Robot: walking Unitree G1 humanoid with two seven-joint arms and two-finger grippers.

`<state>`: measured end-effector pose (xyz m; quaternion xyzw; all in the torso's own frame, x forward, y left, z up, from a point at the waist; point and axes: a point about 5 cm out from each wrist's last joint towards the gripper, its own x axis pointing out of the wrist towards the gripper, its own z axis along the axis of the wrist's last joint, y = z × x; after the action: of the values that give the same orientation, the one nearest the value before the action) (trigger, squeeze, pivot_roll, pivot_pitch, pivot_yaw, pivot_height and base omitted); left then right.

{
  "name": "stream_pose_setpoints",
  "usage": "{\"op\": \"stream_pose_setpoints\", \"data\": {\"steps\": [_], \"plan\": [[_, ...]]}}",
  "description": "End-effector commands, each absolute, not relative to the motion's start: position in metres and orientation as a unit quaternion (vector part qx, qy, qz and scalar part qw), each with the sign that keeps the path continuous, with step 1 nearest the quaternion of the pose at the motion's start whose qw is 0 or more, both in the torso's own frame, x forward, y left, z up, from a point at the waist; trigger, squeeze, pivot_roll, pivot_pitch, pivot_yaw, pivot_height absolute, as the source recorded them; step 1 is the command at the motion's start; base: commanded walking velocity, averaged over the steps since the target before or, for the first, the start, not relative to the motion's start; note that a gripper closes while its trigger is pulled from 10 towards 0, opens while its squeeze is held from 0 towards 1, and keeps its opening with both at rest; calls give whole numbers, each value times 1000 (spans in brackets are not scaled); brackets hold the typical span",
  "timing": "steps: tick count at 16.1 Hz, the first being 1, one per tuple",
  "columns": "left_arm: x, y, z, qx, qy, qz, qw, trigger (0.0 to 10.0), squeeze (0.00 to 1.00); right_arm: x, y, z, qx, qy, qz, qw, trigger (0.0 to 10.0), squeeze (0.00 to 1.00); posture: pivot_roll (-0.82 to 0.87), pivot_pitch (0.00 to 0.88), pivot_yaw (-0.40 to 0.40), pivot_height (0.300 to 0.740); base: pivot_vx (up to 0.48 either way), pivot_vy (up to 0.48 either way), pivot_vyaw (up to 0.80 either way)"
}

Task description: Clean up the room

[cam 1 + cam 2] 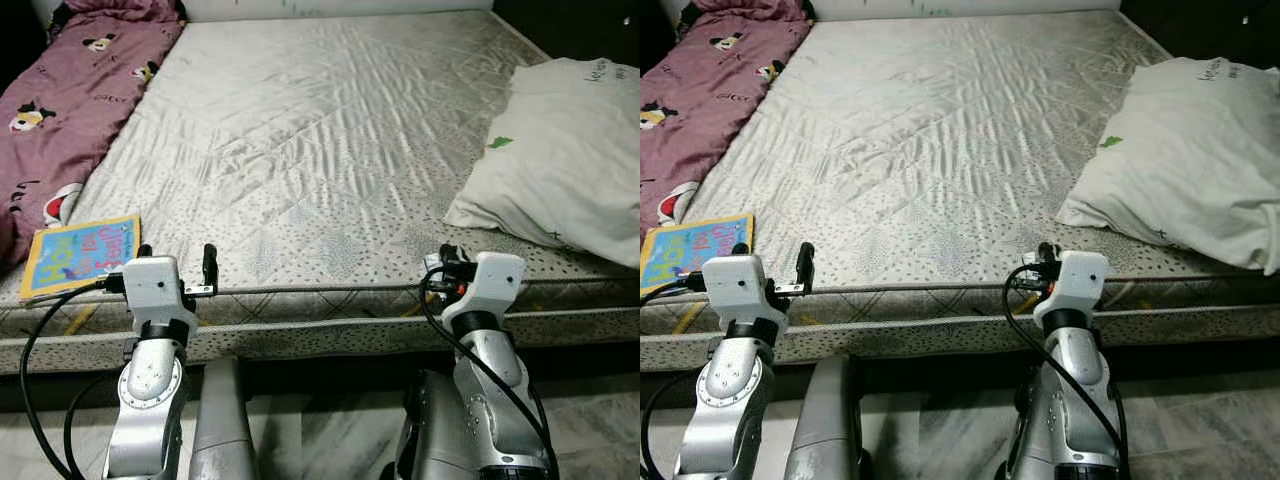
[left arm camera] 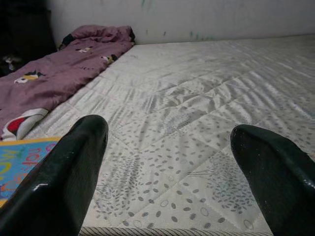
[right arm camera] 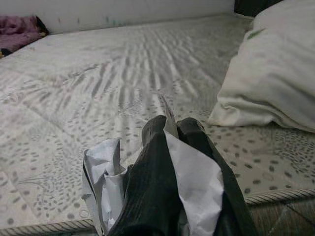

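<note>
Crumpled paper [image 3: 192, 182] pinched between closed right gripper [image 3: 172, 129] fingers, probably tissue; left gripper [image 2: 167, 147] spread wide, empty.

The wide middle of the mattress [image 1: 330, 150] is lying bare from its near edge to the far wall, giving both grippers open passage straight ahead. On the left, a purple blanket [image 1: 70, 90] is running along the side, and a colourful book [image 1: 80, 255] is sitting at the near left corner. On the right, a white pillow [image 1: 570, 160] is blocking the right side, reaching almost to the near edge.
</note>
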<state>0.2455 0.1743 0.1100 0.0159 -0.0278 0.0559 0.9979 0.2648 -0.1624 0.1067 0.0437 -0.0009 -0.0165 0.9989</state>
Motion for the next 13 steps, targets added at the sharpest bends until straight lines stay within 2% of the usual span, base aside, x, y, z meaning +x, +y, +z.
{"op": "stream_pose_setpoints", "data": {"steps": [1,8,13], "plan": [[246,172,115,16,-32,45,998,10000,0,269,-157,119,40,-18,1,999,10000,0,27,0,14,507,0,0,0],[253,162,119,6,-36,19,999,10000,0,272,-142,124,77,-25,26,996,10000,0,17,0,39,507,0,0,0],[258,163,122,9,-37,13,999,10000,0,276,-138,127,88,-25,34,995,10000,0,23,0,34,567,0,0,0]]}}
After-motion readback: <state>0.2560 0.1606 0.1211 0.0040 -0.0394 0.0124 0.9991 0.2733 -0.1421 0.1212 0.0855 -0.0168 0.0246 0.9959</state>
